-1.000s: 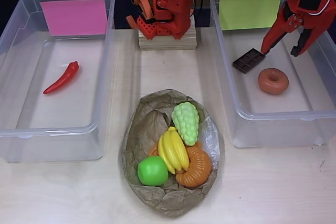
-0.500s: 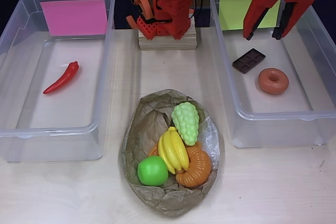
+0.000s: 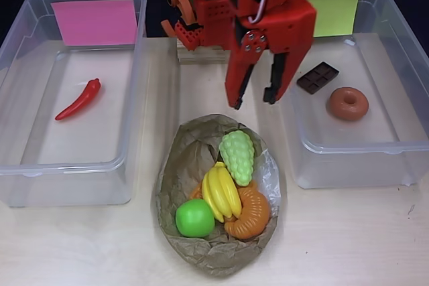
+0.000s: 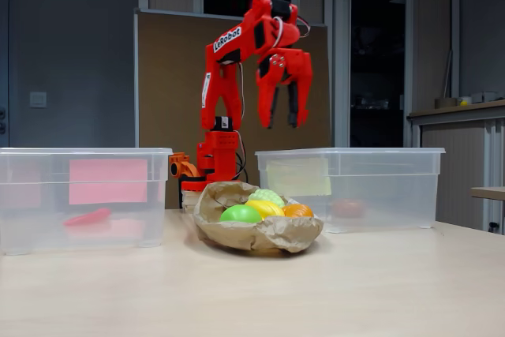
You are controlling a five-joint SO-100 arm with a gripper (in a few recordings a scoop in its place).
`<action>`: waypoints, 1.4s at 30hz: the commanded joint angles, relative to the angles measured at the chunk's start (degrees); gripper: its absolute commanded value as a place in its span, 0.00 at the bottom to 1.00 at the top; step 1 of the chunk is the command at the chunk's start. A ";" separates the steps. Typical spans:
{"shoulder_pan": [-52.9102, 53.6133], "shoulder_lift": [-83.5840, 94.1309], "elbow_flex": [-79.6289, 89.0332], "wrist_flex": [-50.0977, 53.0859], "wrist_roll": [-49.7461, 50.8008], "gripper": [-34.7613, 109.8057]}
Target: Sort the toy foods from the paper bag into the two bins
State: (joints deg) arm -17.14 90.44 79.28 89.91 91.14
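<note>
The gripper (image 3: 253, 100) hangs high above the table with its jaws apart and nothing between them, just beyond the far rim of the paper bag (image 3: 190, 159). The fixed view confirms the gripper (image 4: 282, 120) sits well above the bag (image 4: 276, 232).

Sorted so far: the red chili (image 3: 79, 99) lies in the left bin (image 3: 20, 65) (pink label); the chocolate bar (image 3: 317, 77) and donut (image 3: 347, 104) lie in the right bin (image 3: 402, 58).

Remaining in the bag: grapes (image 3: 238, 155), bananas (image 3: 221, 192), green apple (image 3: 195, 218) and croissant (image 3: 250, 213). An orange sliver beside the apple is possibly a further piece.

Roughly half the task is outstanding.
</note>
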 commanded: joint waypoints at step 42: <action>0.44 -19.16 7.29 -15.82 1.41 0.41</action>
State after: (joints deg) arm -16.26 70.93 87.01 74.36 92.55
